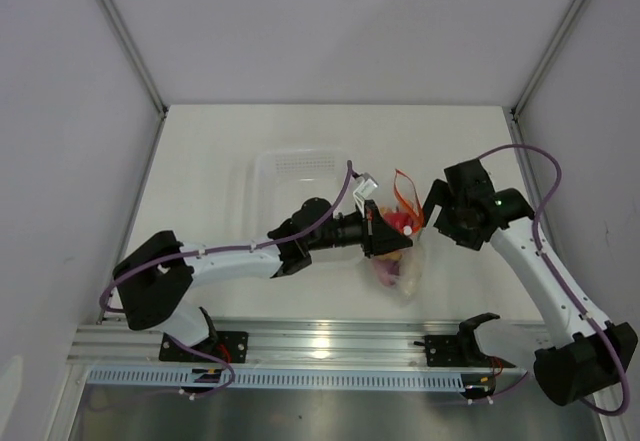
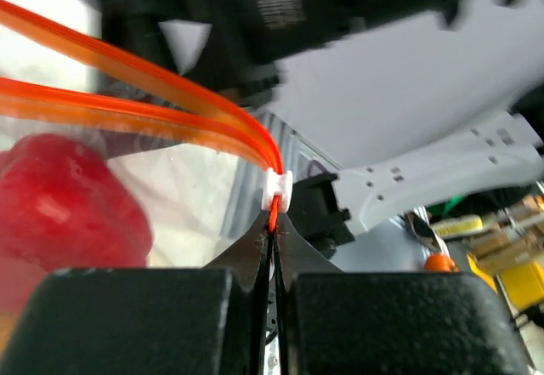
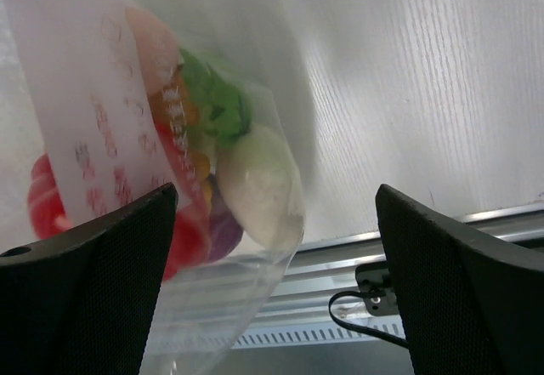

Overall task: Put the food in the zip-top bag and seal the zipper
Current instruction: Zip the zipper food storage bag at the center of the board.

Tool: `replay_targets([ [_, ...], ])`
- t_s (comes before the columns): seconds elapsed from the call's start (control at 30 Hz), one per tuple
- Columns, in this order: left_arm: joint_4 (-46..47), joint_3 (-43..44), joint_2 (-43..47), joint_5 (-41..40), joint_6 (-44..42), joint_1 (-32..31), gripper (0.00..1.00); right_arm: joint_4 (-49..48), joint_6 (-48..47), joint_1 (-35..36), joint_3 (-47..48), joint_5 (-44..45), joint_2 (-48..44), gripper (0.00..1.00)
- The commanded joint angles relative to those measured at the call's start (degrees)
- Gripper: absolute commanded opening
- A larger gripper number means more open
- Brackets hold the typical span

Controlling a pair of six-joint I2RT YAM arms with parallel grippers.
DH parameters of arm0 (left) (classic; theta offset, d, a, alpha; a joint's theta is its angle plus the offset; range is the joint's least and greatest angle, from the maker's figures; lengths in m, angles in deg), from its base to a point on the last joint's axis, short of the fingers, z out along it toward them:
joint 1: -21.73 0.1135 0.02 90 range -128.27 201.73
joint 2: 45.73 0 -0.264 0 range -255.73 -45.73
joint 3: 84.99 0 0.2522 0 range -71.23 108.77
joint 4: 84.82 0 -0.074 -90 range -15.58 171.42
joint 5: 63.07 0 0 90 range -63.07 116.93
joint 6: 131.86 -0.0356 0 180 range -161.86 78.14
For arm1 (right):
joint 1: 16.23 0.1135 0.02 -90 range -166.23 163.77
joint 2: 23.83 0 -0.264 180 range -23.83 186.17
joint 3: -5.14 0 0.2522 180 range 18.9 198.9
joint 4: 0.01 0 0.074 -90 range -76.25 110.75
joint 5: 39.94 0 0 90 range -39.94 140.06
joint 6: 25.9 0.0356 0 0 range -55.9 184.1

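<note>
- Nearest you, the rail [image 1: 320, 341] runs along the table [image 1: 220, 161] edge on the near side of the bag [image 1: 402, 261]. A black bracket [image 1: 470, 339] sits on the rail, near and to the right of the bag.
- The bag hangs by its mouth between your two arms, with its bottom sagging toward the rail.
- Your left claw [image 2: 274, 232] reaches the bag from the left. It is pressed together on the zipper [image 2: 153, 82], pinching the orange strip just under the white slider [image 2: 277, 190].
- Past the slider the two orange strips part, so that stretch of the mouth is unsealed.
- The food is inside the bag. The pepper [image 3: 42, 195] is on the side toward your left claw and the radish [image 3: 263, 184] is low on the other side. The cabbage [image 3: 217, 103] is above the radish, the onion [image 3: 223, 232] is under it, and a pink piece [image 3: 149, 39] is near the top.
- Your right claw [image 3: 276, 192] is just right of the bag, spread wide and holding nothing. The bag's lower corner shows between its fingers. One finger [image 3: 85, 290] overlaps the bag in the wrist view, and you cannot tell whether it touches.
- The right arm [image 2: 408, 94] crowds the space close behind the zipper, right past the slider.
- The tray [image 1: 290, 173] lies to the left of the bag and farther back. Your left arm [image 1: 240, 256] crosses its near edge.
- A purple cable [image 1: 350, 176] loops over the tray's right side, beside the top of the bag.
</note>
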Motion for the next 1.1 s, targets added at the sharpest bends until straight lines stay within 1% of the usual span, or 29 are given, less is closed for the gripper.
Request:
replay_targets([
  [0.0,-6.38,2.84,2.70,-8.35,3.20,-0.35,0.00,6.38,-1.14,0.44,4.09,-0.35,-5.17,0.99],
  [0.03,-8.84,3.36,3.41,-10.89,3.91,-0.43,0.00,7.70,-1.84,0.79,4.71,-0.88,-6.14,0.99],
  [0.07,-13.39,5.02,4.89,-13.35,4.79,-0.43,0.00,10.15,-2.37,1.23,6.19,-2.19,-7.63,0.99],
  [0.1,-16.22,5.91,5.43,-18.51,5.84,-0.52,0.00,11.48,-2.90,2.63,6.99,-2.55,-8.34,0.99],
  [0.13,-19.12,6.79,5.87,-21.35,6.03,-0.78,0.00,12.53,-3.43,3.69,7.78,-3.08,-9.05,0.99],
  [0.17,-23.85,10.19,6.31,-23.38,5.94,-0.96,0.00,13.68,-4.13,4.91,9.18,-3.34,-10.53,0.99],
  [0.2,-25.81,11.09,6.23,-28.27,5.94,-1.14,0.00,14.47,-4.13,7.10,10.33,-3.00,-11.16,0.99],
  [0.3,-30.74,15.22,6.40,-34.27,8.13,-1.22,0.00,14.40,-4.66,9.93,14.03,-4.74,-13.09,0.99],
  [0.37,-33.38,16.54,5.88,-35.52,9.36,-1.23,0.01,11.76,-6.23,11.07,13.42,-7.20,-13.45,0.99],
  [0.4,-37.04,19.86,5.09,-36.48,10.15,-1.23,0.00,11.23,-6.50,11.86,13.07,-7.56,-12.84,0.99],
  [0.47,-40.40,21.90,4.03,-37.28,11.99,-1.31,0.00,9.83,-7.38,15.11,12.80,-5.38,-11.96,0.99],
  [0.5,-43.20,24.26,3.51,-37.72,12.44,-1.75,0.00,8.78,-7.47,16.43,12.54,-2.50,-11.69,0.99],
  [0.53,-43.84,24.72,3.33,-38.33,12.71,-1.93,0.01,6.24,-7.65,18.70,12.36,-1.16,-11.86,0.99],
  [0.6,-44.81,25.61,3.15,-38.34,13.93,-2.10,0.00,3.24,-8.96,20.30,11.49,0.51,-12.48,0.99],
  [0.63,-45.51,25.95,3.15,-38.17,14.55,-2.10,0.01,-0.69,-9.40,20.92,10.52,2.17,-13.52,0.99],
  [0.73,-46.21,26.48,3.06,-37.81,15.69,-2.10,0.01,-7.11,-11.34,21.80,6.66,3.67,-14.85,0.94],
  [0.8,-46.48,26.48,3.06,-37.55,16.31,-2.10,0.01,-9.42,-11.52,22.68,5.25,5.43,-14.85,0.90],
  [0.83,-46.74,26.48,3.15,-37.37,16.66,-2.10,0.00,-12.04,-12.13,23.20,3.59,8.14,-14.94,0.89],
  [0.97,-46.75,25.96,3.06,-36.41,18.15,-2.10,0.01,-17.85,-14.50,26.37,0.32,13.52,-14.85,0.88],
  [1.07,-46.66,25.35,3.15,-35.62,19.12,-2.10,0.01,-23.22,-16.52,28.65,-2.22,15.63,-14.68,0.88],
])
